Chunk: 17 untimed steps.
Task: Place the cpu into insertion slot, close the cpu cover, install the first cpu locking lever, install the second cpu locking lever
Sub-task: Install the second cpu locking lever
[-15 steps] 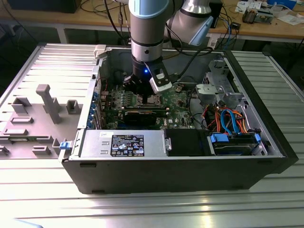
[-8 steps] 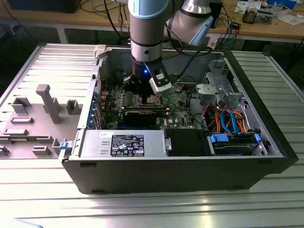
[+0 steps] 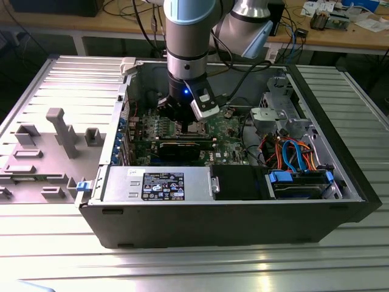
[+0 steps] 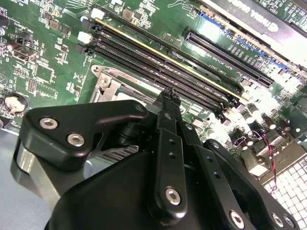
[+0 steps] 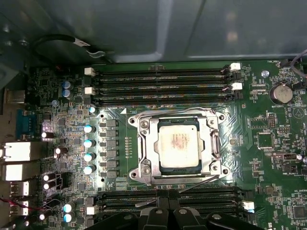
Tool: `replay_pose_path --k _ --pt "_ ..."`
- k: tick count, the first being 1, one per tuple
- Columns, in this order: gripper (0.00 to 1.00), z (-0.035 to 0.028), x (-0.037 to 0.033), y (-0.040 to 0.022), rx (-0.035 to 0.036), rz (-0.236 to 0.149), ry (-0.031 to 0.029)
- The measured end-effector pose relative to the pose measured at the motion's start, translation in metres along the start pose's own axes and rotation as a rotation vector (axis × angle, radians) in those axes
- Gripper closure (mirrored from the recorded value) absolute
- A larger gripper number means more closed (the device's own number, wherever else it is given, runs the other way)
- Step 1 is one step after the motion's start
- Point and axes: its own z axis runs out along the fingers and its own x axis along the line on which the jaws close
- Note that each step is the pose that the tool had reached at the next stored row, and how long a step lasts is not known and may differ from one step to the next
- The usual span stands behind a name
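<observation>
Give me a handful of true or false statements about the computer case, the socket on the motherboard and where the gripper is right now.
1. The cpu sits in the insertion slot. True.
2. The cpu cover stands raised, clear of the chip. False: in the first wrist view the silver frame lies flat around the chip.
3. The gripper is down inside the open computer case, close above the motherboard. True.
4. The gripper holds the cpu. False: the chip lies in the socket, apart from the fingertips.
5. Long narrow memory slots run along two opposite sides of the socket. True.
</observation>
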Motion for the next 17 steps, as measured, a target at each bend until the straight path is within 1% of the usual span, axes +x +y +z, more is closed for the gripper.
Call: replay_pose_path --k 1,4,5,8,9,10,11,12,14,15,17 --pt "0.89 0.0001 0.0002 0.0000 -0.0001 0.000 0.0000" --pt "0.89 0.0012 0.0040 -0.0010 -0.0004 -0.006 0.0004" --pt "0.89 0.0018 0.0062 -0.0018 -0.0005 -0.012 0.0009" --pt "0.89 0.0024 0.0080 -0.0045 -0.0030 -0.028 0.0022" --pt "0.89 0.0028 0.0086 -0.0069 -0.0053 -0.032 0.0025" --pt "0.89 0.0031 0.0094 -0.0080 -0.0074 -0.034 0.0026" --pt "0.89 0.0033 0.0099 -0.0084 -0.0095 -0.036 0.0029" --pt "0.89 0.0036 0.0106 -0.0086 -0.0145 -0.041 0.0033" --pt "0.89 0.0038 0.0121 -0.0087 -0.0209 -0.050 0.0039" --pt "0.89 0.0039 0.0122 -0.0087 -0.0221 -0.055 0.0044" --pt "0.89 0.0051 0.0130 -0.0088 -0.0262 -0.077 0.0064"
